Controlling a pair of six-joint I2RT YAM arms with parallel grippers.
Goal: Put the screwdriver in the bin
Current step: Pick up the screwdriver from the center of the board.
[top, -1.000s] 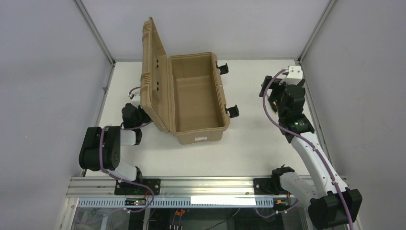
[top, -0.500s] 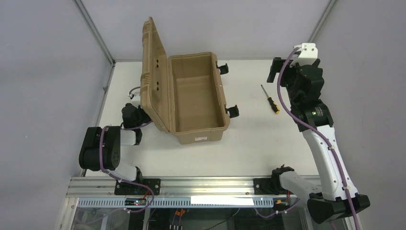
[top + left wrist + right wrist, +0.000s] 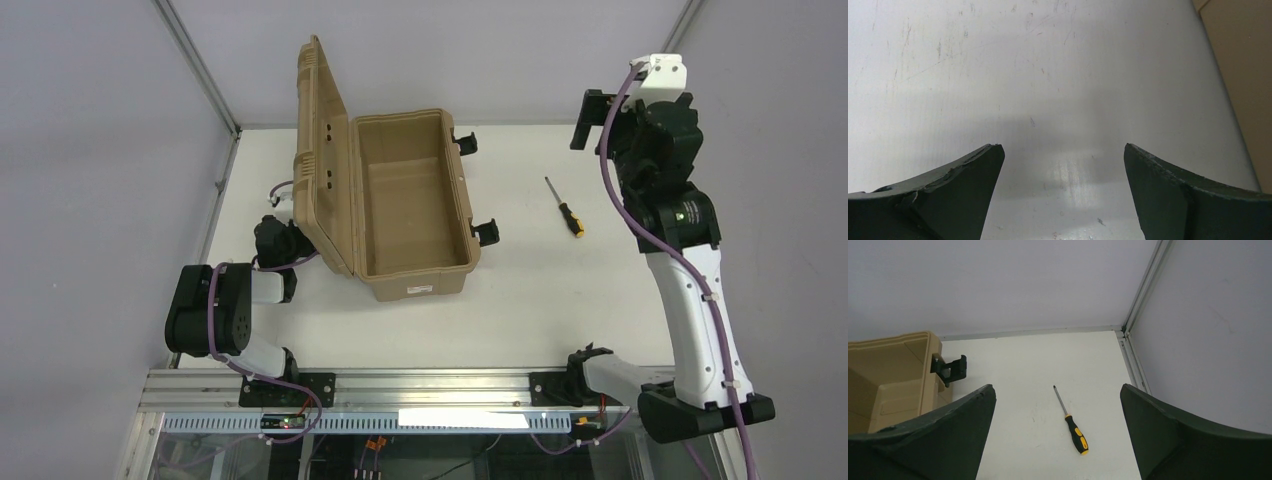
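Your right gripper (image 3: 1057,390) is held high over the far right of the table (image 3: 540,290), its fingers spread wide with nothing between them. In the top view the screwdriver (image 3: 565,206) lies flat on the table at about 7 o'clock from that gripper and well apart from it. In the right wrist view the screwdriver (image 3: 1071,421) sits in the gap between the two fingers, slightly toward 5 o'clock from centre. Its shaft tip points to 11 o'clock and its black-and-yellow handle trails to 5 o'clock.

The bin (image 3: 463,190) stands open at 9 o'clock from the screwdriver, with bare table between them. Its lid (image 3: 322,150) is tipped up on the left side, two black latches (image 3: 485,232) hang on its right wall, and a white label (image 3: 420,289) is on the near end.

Your left gripper (image 3: 1063,150) is low beside the bin's left side. Its fingers are also apart and hold nothing, and they are over scratched white table. The bin's tan wall shows at 2 o'clock in that wrist view.

The table is white and matte. Plain grey walls close it in on the left, right and far sides, and metal frame rails (image 3: 1143,285) run up the far corners.
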